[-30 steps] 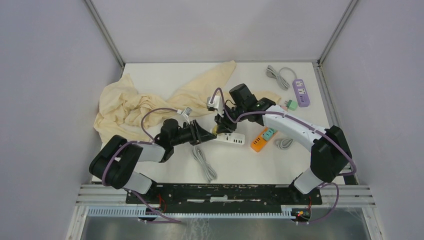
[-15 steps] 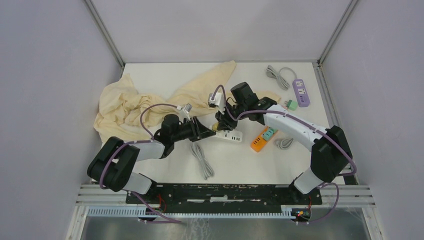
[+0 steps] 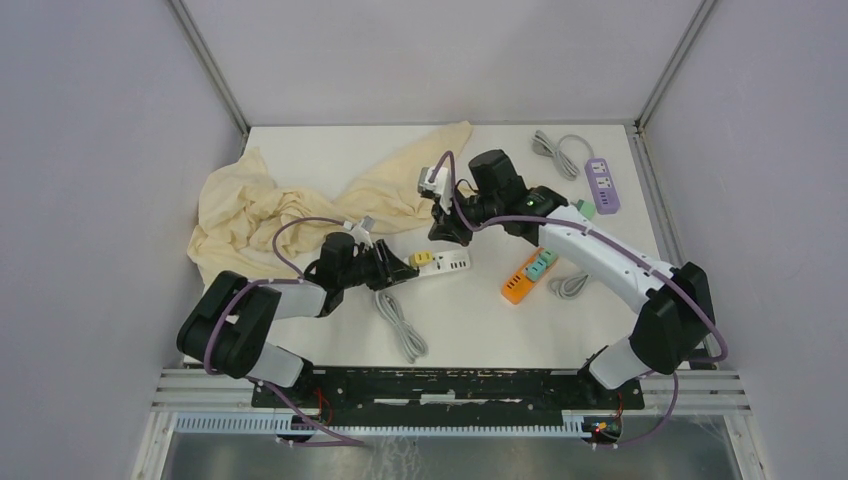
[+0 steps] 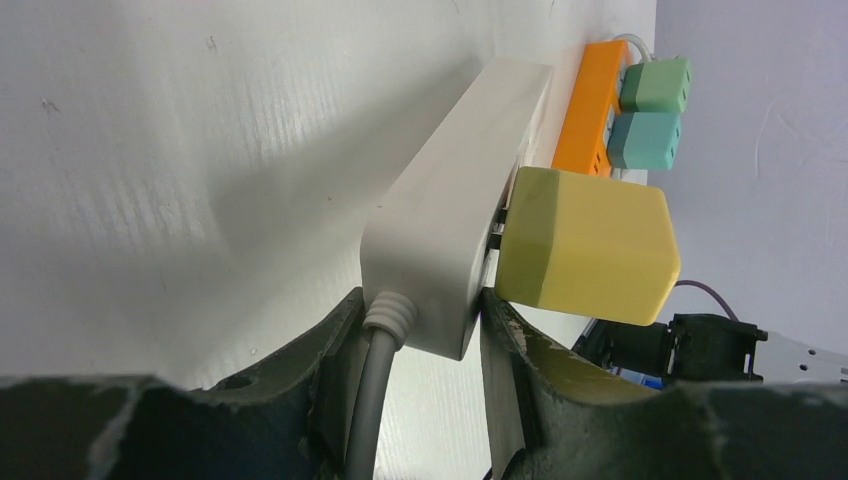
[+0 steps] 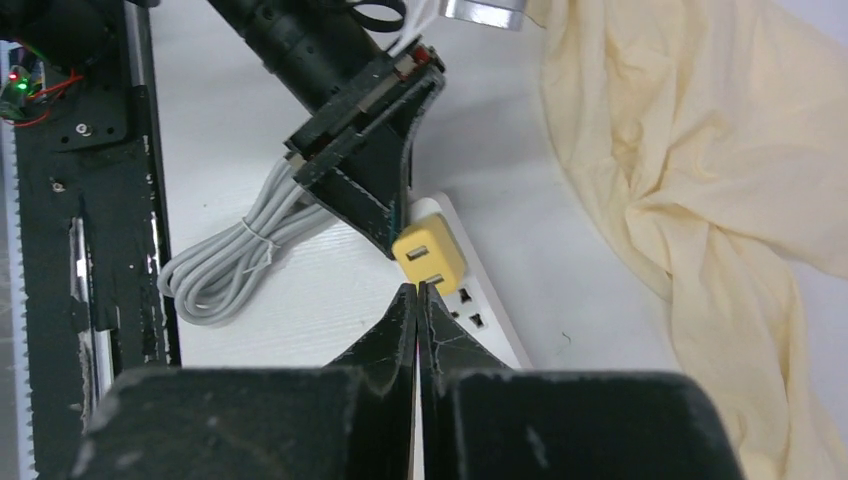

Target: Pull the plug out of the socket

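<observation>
A white power strip point(image 3: 447, 263) lies mid-table with a yellow plug point(image 3: 423, 259) in its socket at the left end. My left gripper point(image 3: 400, 271) is shut on that cord end of the strip point(image 4: 450, 210); in the left wrist view the yellow plug point(image 4: 585, 245) sits in the strip just beyond my right finger, with a thin gap showing its prongs. My right gripper point(image 3: 442, 230) is shut and empty above and behind the plug. In the right wrist view its tips point(image 5: 417, 292) meet just short of the yellow plug point(image 5: 428, 255) and the strip point(image 5: 485, 315).
A cream cloth point(image 3: 290, 205) covers the back left. The strip's grey cable coil point(image 3: 405, 325) lies near the front. An orange strip point(image 3: 525, 275) with teal and green plugs lies to the right, with a purple strip point(image 3: 602, 186) and a green plug point(image 3: 578, 208) at the back right.
My right gripper has lifted off the yellow plug and drawn back, shut and empty. My left gripper has shifted the strip slightly left. The plug remains in the strip.
</observation>
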Available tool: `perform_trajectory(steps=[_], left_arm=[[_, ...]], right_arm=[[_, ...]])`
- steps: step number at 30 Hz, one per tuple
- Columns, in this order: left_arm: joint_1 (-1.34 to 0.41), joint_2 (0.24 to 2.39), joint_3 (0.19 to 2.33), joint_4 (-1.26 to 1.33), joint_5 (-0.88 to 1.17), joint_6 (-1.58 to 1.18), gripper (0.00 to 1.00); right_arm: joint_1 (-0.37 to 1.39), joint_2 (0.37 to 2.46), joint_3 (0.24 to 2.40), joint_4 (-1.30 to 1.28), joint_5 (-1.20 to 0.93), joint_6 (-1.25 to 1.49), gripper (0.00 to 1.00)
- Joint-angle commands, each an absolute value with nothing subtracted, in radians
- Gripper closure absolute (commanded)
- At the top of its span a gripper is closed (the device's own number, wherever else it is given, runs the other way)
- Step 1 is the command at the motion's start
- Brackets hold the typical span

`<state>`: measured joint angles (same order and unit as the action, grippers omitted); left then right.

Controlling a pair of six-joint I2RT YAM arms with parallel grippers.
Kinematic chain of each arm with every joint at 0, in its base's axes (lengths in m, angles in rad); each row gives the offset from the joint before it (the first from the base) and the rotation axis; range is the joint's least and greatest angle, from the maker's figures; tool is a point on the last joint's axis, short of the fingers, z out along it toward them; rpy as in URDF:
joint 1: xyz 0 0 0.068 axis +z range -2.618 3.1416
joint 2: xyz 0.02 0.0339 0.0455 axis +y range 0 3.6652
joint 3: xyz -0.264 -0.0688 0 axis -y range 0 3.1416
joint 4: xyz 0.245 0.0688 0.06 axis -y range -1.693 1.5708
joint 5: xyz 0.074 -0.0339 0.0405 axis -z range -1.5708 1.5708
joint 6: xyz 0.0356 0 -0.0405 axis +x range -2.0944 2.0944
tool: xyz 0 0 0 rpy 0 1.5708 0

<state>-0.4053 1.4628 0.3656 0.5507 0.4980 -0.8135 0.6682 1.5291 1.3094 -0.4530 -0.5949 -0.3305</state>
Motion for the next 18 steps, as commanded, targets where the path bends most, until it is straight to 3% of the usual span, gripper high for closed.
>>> perform_trajectory(steps=[1,3,5,7,10,18], left_arm=[[-0.401,1.456,0.374,0.471,0.461,-0.731,0.97],[-0.401,1.447,0.376,0.471,0.477,-0.727,0.97],[-0.402,1.439,0.379,0.471,0.502,-0.722,0.97],[-0.401,1.431,0.381,0.470,0.523,-0.717,0.97],[-0.400,1.422,0.388,0.444,0.533,-0.700,0.97],[-0.403,1.422,0.392,0.435,0.557,-0.683,0.97]], right_arm=[[0.703,1.500,1.319,-0.414,-0.566,-0.357,0.89],[0.700,1.516,1.294,-0.407,-0.593,-0.415,0.54],[0.701,1.524,1.243,-0.368,-0.623,-0.517,0.25],[0.702,1.515,1.162,-0.283,-0.650,-0.632,0.04],[0.723,1.510,1.065,-0.137,-0.617,-0.753,0.00],[0.767,1.631,1.150,-0.136,-0.544,-0.768,0.02]])
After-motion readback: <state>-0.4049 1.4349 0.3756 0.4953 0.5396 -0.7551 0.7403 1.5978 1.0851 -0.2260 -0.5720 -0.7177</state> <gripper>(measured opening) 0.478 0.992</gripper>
